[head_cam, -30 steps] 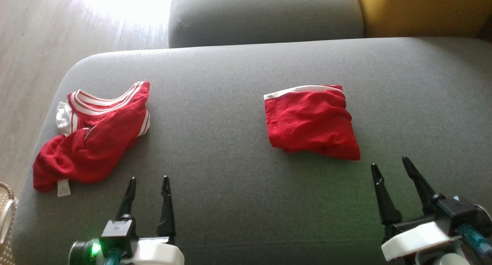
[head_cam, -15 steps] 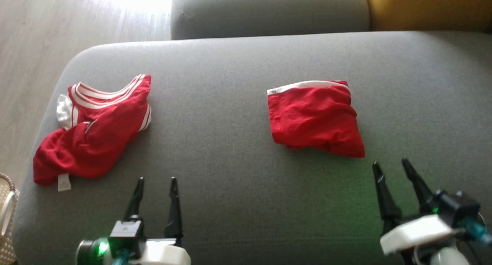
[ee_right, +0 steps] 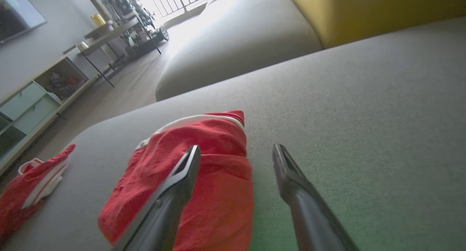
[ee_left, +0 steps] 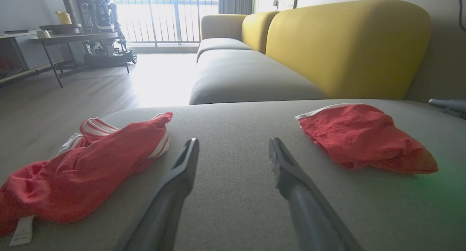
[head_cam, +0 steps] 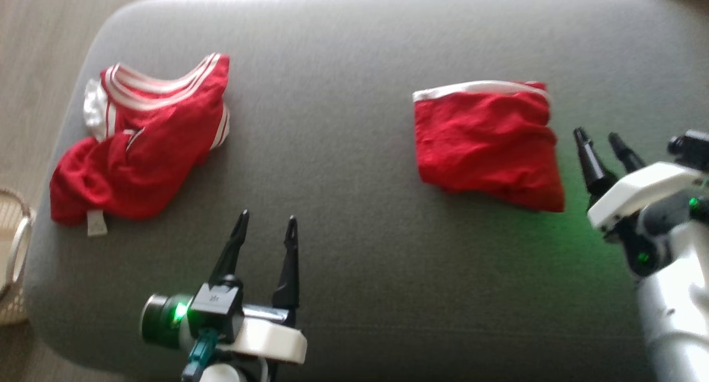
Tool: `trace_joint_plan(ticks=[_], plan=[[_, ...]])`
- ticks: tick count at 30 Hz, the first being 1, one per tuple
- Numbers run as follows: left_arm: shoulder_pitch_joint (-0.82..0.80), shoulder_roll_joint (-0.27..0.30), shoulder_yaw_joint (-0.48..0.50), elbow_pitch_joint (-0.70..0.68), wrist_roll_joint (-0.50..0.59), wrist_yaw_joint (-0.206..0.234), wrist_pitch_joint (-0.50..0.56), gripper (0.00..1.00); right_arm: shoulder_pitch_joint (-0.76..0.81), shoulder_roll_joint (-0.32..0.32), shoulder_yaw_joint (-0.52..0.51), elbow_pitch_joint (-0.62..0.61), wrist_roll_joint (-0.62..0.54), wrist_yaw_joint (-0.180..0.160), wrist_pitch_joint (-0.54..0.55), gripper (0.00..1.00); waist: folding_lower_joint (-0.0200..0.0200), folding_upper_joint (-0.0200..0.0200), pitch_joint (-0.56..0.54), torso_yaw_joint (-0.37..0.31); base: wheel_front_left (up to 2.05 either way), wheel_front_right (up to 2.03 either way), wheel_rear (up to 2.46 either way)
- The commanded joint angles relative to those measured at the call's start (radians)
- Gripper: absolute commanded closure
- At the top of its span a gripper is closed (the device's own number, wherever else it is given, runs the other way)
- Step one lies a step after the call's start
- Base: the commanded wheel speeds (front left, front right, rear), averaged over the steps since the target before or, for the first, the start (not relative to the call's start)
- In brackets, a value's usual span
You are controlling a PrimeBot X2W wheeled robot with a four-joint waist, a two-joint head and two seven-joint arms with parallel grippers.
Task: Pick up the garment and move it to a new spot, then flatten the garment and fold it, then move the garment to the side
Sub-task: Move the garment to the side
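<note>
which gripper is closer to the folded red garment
Right. The right gripper hovers open just off the right edge of the folded red garment; the left gripper sits open far to its left, over cushion.

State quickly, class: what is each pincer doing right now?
Left pincer: open, holding nothing.
Right pincer: open, holding nothing, beside the folded red garment.

Grey cushion w/ folded garment, crumpled shirt

Left claw and right claw both gape, empty.
</note>
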Motion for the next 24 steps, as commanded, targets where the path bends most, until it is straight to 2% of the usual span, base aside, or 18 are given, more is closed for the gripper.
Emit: trace_joint_plan(ticks=[1,5,14,15,16,17,20,24], plan=[[-0.054,-0.002,0.018,-0.039,0.000,-0.006,-0.005,0.00,-0.057,-0.023,0.023,-0.005,0.012,0.000,0.023,0.00,-0.0002,0.0000,0.054,0.033,0.00,0.00,0.00],[-0.083,-0.002,0.002,-0.028,-0.006,-0.010,-0.005,0.00,-0.136,-0.051,0.050,0.080,0.050,0.000,0.089,0.00,-0.0002,0.0000,0.103,0.048,0.00,0.00,0.00],[-0.137,-0.002,-0.027,-0.020,-0.018,-0.001,-0.005,0.00,-0.224,-0.053,0.140,0.214,0.153,0.000,0.191,0.02,-0.0002,0.0000,0.142,0.062,0.00,0.00,0.00],[-0.140,-0.002,-0.028,-0.019,-0.018,0.000,-0.005,0.00,-0.229,-0.055,0.150,0.219,0.162,0.000,0.189,0.61,-0.0002,0.0000,0.143,0.062,0.00,0.00,0.00],[-0.142,-0.002,-0.028,-0.018,-0.017,0.000,-0.005,0.00,-0.233,-0.058,0.158,0.220,0.169,0.000,0.179,0.89,-0.0002,0.0000,0.143,0.060,0.00,0.00,0.00],[-0.143,-0.002,-0.027,-0.018,-0.017,0.001,-0.005,0.00,-0.236,-0.062,0.166,0.222,0.175,0.000,0.169,1.00,-0.0002,0.0000,0.143,0.057,0.00,0.00,0.00],[-0.140,-0.002,-0.017,-0.023,-0.014,0.005,-0.005,0.00,-0.247,-0.087,0.204,0.221,0.168,0.000,0.144,1.00,-0.0002,0.0000,0.143,0.035,0.00,0.00,0.00],[-0.140,-0.002,-0.007,-0.030,-0.008,-0.003,-0.005,0.00,-0.273,-0.152,0.258,0.215,0.132,0.000,0.109,1.00,-0.0002,0.0000,0.154,-0.012,0.00,0.00,0.00]])
